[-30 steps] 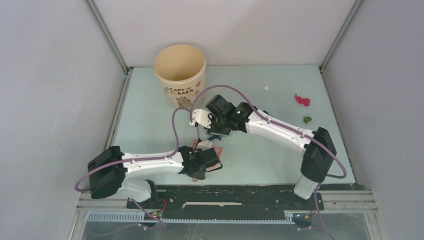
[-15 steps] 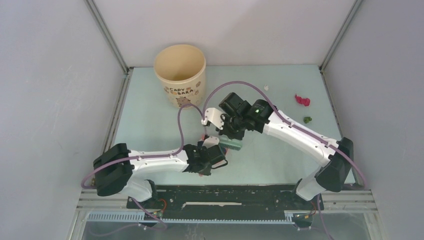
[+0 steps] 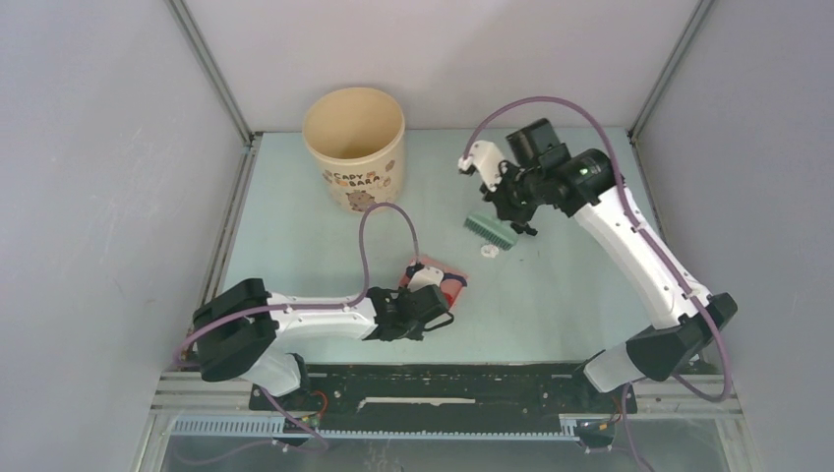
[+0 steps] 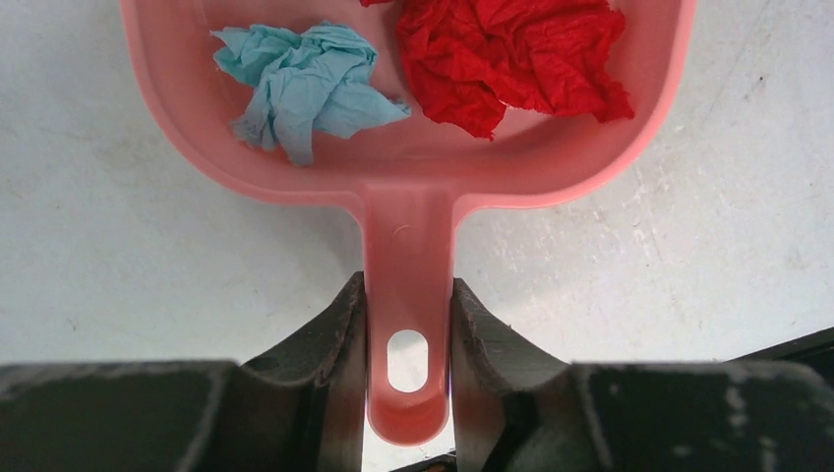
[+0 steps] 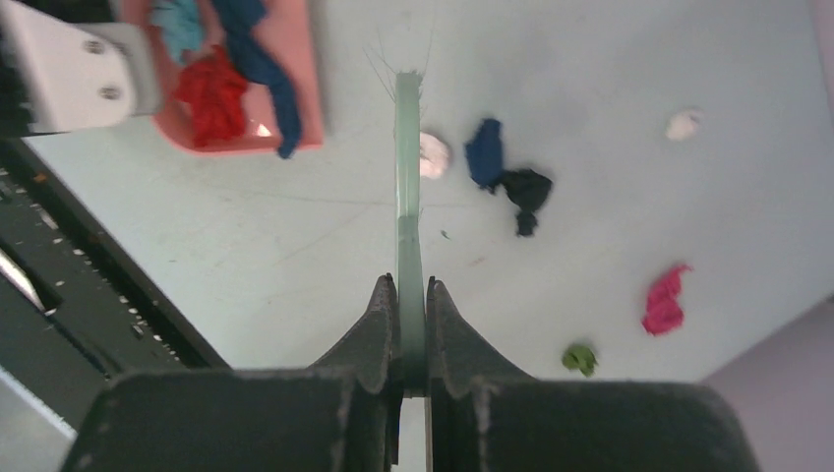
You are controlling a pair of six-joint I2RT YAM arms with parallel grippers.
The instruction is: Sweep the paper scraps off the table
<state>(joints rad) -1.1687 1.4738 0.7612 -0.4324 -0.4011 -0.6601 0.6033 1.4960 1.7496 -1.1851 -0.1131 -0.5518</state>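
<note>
My left gripper is shut on the handle of the pink dustpan, which lies flat on the table. The pan holds a teal scrap, a red scrap and a navy one. My right gripper is shut on the grey-green hand brush, held above the table right of the pan. Below it lie loose scraps: white, navy blue, dark, white, magenta and green.
A tall cream waste bin stands at the table's back left. Grey metal rails edge the table. The black base plate runs along the near edge. My right arm hides the scraps at the right in the top view.
My right gripper has lifted the brush away from the dustpan and swung it back and to the right. My left gripper has shifted the dustpan a little to the right.
</note>
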